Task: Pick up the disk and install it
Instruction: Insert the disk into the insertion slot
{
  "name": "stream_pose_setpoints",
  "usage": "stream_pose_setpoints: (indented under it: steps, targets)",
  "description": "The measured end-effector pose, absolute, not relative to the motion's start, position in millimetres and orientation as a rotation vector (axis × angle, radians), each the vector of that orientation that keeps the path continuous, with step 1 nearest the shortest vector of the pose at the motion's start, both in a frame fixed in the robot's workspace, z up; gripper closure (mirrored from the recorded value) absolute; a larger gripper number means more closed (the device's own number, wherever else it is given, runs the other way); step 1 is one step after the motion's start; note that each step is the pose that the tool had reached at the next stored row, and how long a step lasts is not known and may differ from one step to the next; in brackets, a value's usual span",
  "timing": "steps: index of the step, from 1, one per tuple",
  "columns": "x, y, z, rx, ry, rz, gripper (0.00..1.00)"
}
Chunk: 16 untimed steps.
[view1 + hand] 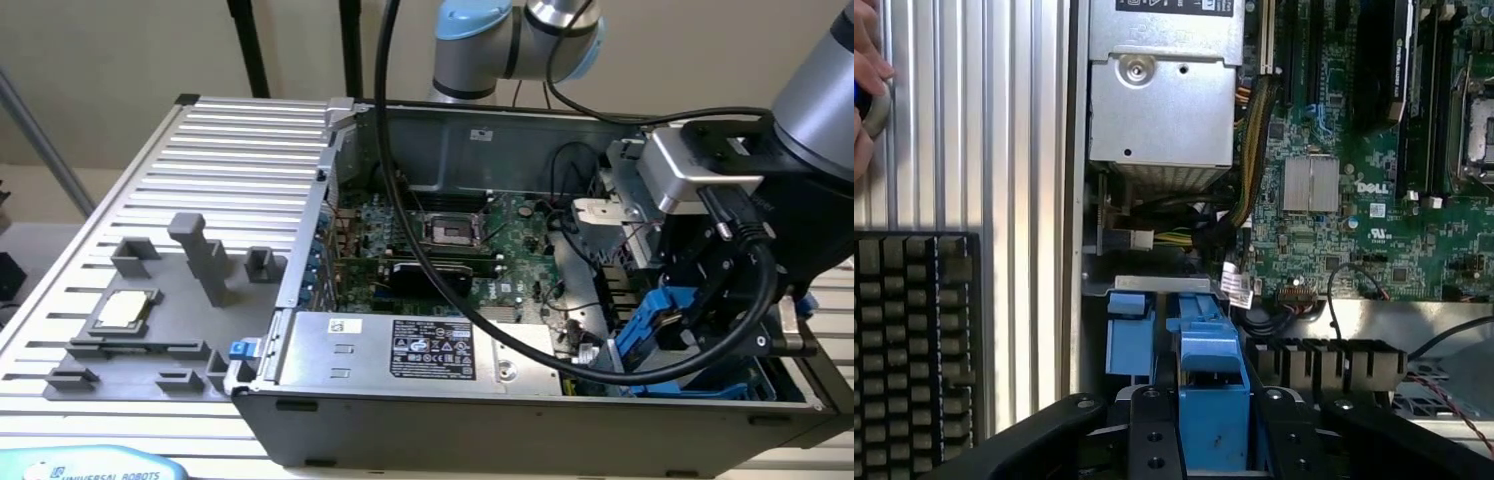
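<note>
Installing the disk [1210, 375] in the drive bay of the open computer case [467, 425]: the step is judged to go best with the blue carrier held square to the bay and pushed straight in, clear of the cable bundle [1239, 215] and the power supply [1164, 95] just beyond the gripper. The gripper [1214, 432] is partly open, its two black fingers pressed against opposite sides of the blue carrier. The disk thus sits gripped between them at the mouth of the bay, just beside a second blue carrier [1129, 335].
</note>
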<state>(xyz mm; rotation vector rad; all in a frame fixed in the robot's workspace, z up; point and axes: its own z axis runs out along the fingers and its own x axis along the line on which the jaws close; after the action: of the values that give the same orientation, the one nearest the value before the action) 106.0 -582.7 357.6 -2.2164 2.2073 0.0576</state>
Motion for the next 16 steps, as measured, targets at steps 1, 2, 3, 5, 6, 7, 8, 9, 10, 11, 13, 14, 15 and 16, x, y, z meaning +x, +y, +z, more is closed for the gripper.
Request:
stream_pose_setpoints:
  steps: [1,2,3,5,6,7,8,9,10,11,13,14,15,16]
  targets:
    - [106.0,-582.6,357.2,-2.216,2.207,0.058,0.67]
    - [106.0,-582.7,357.1,-2.217,2.207,0.058,0.66]
    - [106.0,-582.7,357.1,-2.217,2.207,0.058,0.66]
    - [106.0,-582.8,357.1,-2.217,2.207,0.058,0.60]
    - [106.0,-582.8,357.1,-2.216,2.207,0.058,0.60]
    - [106.0,-582.8,357.1,-2.216,2.207,0.058,0.60]
    - [106.0,-582.7,357.1,-2.216,2.207,0.058,0.60]
    - [106.0,-582.7,357.4,-2.216,2.207,0.058,0.60]
    - [106.0,-582.7,358.4,-2.216,2.207,0.058,0.60]
    - [106.0,-582.6,360.0,-2.216,2.207,0.058,0.60]
    - [106.1,-582.4,363.2,-2.216,2.207,0.058,0.60]
    - [106.3,-582.3,364.9,-2.216,2.207,0.058,0.60]
    - [106.3,-582.3,366.1,-2.216,2.207,0.058,0.60]
    - [106.3,-582.3,366.1,-2.216,2.207,0.058,0.60]
